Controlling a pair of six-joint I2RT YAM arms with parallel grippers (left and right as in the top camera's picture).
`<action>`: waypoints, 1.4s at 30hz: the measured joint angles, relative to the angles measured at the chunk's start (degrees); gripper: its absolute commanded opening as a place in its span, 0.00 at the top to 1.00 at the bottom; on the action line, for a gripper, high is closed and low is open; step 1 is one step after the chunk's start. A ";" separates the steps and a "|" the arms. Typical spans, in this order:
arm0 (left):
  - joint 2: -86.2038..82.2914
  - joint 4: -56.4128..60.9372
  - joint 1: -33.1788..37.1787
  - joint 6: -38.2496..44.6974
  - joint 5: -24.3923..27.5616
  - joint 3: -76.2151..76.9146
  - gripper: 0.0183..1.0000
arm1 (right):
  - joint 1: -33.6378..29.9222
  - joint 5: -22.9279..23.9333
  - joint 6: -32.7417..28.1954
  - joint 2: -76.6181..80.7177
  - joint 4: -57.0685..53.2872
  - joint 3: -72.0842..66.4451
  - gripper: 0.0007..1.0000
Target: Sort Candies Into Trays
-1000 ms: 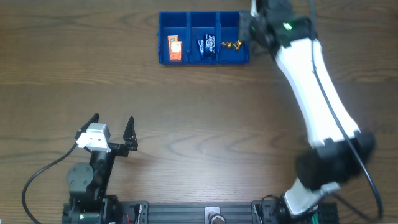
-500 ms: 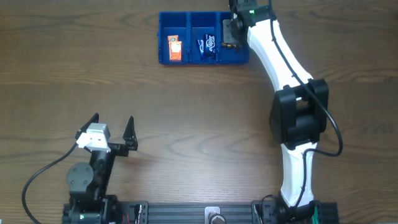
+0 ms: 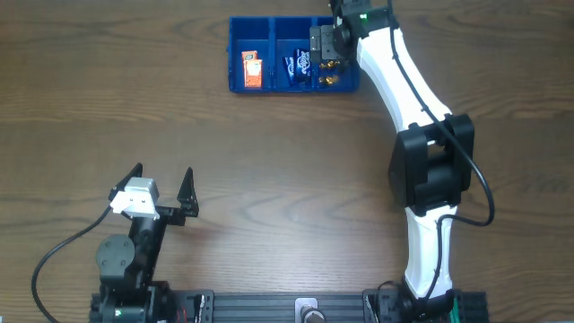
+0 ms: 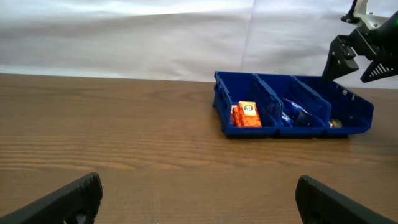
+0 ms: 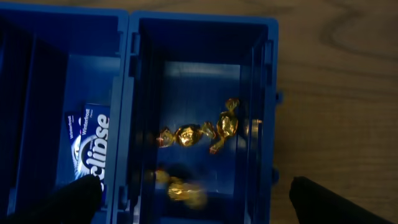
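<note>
A blue three-compartment tray [image 3: 235, 40] stands at the table's far middle. Its left bin holds two orange candy [image 3: 252, 69] packs, its middle bin blue packs [image 3: 299, 65], and its right bin gold wrapped candies [image 3: 330, 68]. My right gripper [image 3: 321, 43] hangs open above the right bin. In the right wrist view my right gripper [image 5: 194, 198] stands wide apart over the gold candies [image 5: 193, 134], with one blurred gold candy [image 5: 180, 190] lower down and a blue pack [image 5: 90, 146] beyond the divider. My left gripper [image 3: 162, 184] is open and holds nothing, near the table's front left.
From the left wrist view the tray [image 4: 225, 102] sits far across bare wooden table, with the orange candy [image 4: 247, 114] packs in its nearest bin and the right gripper [image 4: 360, 53] above its far end. The right arm's white links [image 3: 404, 90] cross the table's right side.
The right gripper swung left from beside the tray's right end to above its right bin. More gold candy now shows in that bin. The left arm has kept still.
</note>
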 measured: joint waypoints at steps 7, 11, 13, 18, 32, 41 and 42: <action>0.00 0.00 0.00 0.00 -0.02 0.00 0.00 | -0.02 -0.09 -0.46 -6.40 -6.21 0.04 0.00; 0.00 -0.02 0.00 0.00 -0.02 0.00 0.00 | -0.48 -0.04 -2.40 -18.49 -7.13 -1.31 0.00; 0.00 0.00 0.00 -0.02 -0.02 0.00 0.00 | -1.27 0.52 -3.19 -26.77 -5.55 -4.42 0.00; 0.02 -0.02 0.00 0.00 -0.02 0.00 0.00 | -5.33 3.30 -3.82 -48.98 3.82 -24.24 0.00; 0.00 -0.02 0.00 0.00 0.00 0.02 0.00 | -10.38 1.16 -4.50 -98.03 20.52 -75.21 0.00; 0.00 -0.02 0.00 0.00 -0.02 0.02 0.00 | -9.81 -5.84 -4.48 -109.87 36.41 -95.62 0.00; 0.00 0.00 0.00 0.00 0.00 0.02 0.00 | -9.77 -6.01 -4.48 -111.60 37.03 -96.98 0.00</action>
